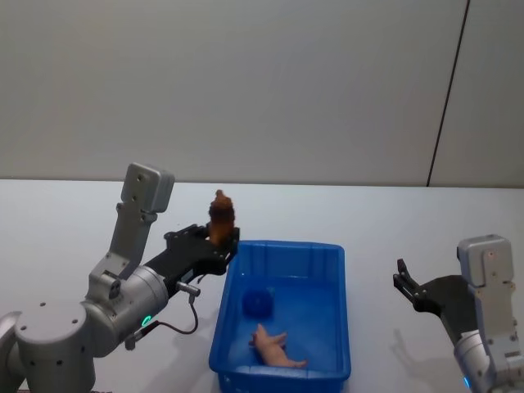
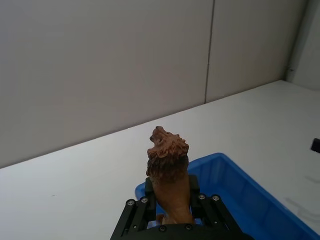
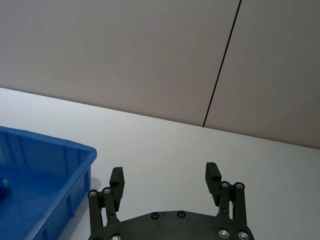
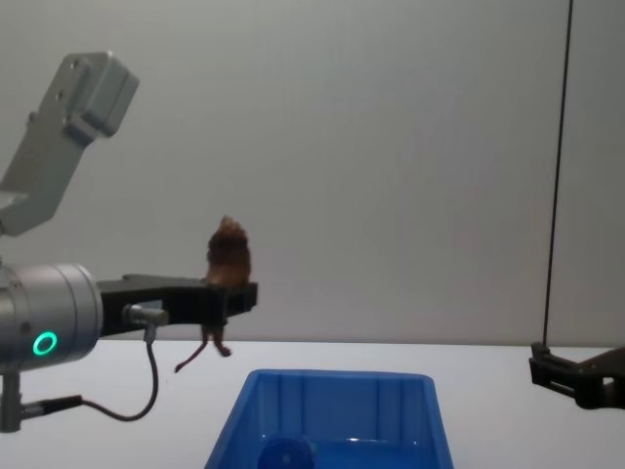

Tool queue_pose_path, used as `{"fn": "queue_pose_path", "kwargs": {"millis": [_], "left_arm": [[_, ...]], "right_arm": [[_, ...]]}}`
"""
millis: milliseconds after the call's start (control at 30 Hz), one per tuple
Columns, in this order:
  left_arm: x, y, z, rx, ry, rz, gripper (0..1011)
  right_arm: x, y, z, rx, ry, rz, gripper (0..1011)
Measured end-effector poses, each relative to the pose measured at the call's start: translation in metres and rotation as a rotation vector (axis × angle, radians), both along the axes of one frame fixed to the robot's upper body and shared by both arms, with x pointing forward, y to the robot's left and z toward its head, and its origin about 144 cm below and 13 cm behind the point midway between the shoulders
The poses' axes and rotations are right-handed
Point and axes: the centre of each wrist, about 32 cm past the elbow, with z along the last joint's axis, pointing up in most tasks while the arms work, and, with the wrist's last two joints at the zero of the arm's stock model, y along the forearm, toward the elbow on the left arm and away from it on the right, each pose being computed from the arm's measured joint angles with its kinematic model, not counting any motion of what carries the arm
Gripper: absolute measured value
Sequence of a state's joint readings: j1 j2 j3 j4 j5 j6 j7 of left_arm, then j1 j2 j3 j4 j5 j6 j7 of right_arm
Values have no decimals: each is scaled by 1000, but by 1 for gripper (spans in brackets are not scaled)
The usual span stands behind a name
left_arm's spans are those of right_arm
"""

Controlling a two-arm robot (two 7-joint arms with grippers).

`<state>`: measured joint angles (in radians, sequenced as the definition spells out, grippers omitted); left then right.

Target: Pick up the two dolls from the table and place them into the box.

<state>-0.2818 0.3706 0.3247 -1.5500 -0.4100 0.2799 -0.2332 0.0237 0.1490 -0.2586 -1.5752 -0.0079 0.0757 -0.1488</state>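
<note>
Left gripper [image 2: 170, 207] pinches brown doll [image 2: 168, 172] upright, held above the box [image 1: 282, 372] rim for dropping in. Right gripper [image 3: 165, 180] spread, idle beside the box.

A bare test room or lab: a plain white counter [image 1: 393, 213] set against a blank grey panelled wall [image 1: 246, 82] with one dark seam.
</note>
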Motion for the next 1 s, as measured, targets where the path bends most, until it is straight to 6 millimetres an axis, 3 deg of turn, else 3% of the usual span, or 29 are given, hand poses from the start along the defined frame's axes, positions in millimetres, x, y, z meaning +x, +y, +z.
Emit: {"fn": "queue_pose_path", "kwargs": {"millis": [333, 1000], "left_arm": [[8, 0, -3, -50, -29, -158, 363], [32, -11, -21, -133, -22, -469, 933]], "right_arm": [[0, 0, 0, 0, 0, 0, 1001], [0, 0, 0, 0, 0, 0, 1001]]}}
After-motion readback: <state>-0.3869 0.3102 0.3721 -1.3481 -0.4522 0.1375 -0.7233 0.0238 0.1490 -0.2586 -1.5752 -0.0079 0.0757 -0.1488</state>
